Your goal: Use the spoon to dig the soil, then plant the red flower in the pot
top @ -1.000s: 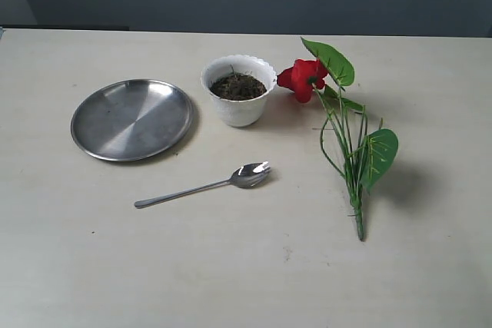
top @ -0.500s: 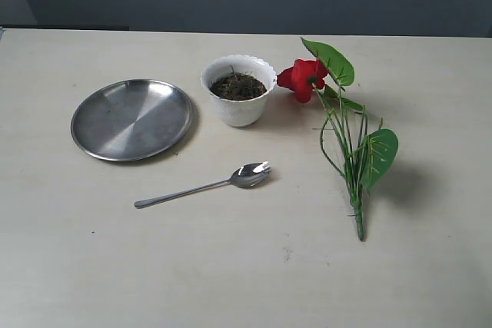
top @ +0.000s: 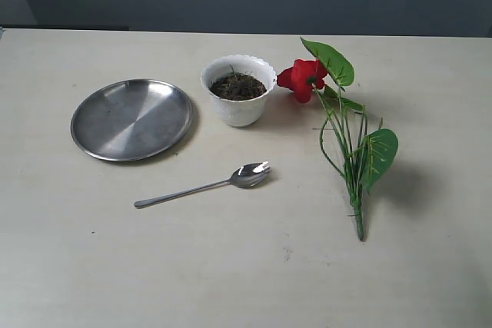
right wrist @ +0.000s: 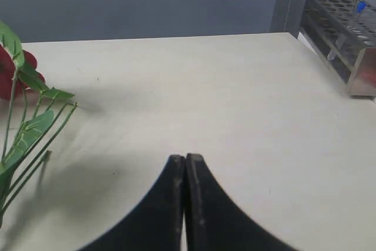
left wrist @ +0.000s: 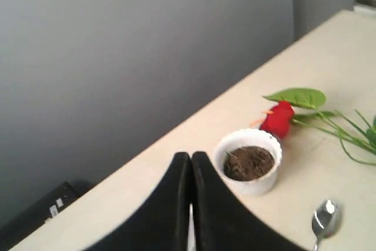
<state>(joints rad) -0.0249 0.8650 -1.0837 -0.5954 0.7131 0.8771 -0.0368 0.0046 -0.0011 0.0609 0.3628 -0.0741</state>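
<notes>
The white scalloped pot (top: 239,101) stands mid-table, holding dark brown soil (top: 237,87). A slim silver spoon (top: 204,186) lies flat in front of it, bowl toward the right. To the pot's right the red flower (top: 303,79) lies on its side, green stems and leaves trailing toward the front. Neither arm shows in the exterior view. The left wrist view shows my left gripper (left wrist: 191,156) shut and empty, above the table, with the pot (left wrist: 249,170), soil (left wrist: 249,163), flower (left wrist: 278,119) and spoon bowl (left wrist: 324,219) beyond it. My right gripper (right wrist: 185,157) is shut and empty over bare table, the flower (right wrist: 8,79) off to one side.
A round steel plate (top: 131,118) lies left of the pot. A metal rack (right wrist: 348,34) with holes stands at the table's far edge in the right wrist view. A grey wall runs behind the table.
</notes>
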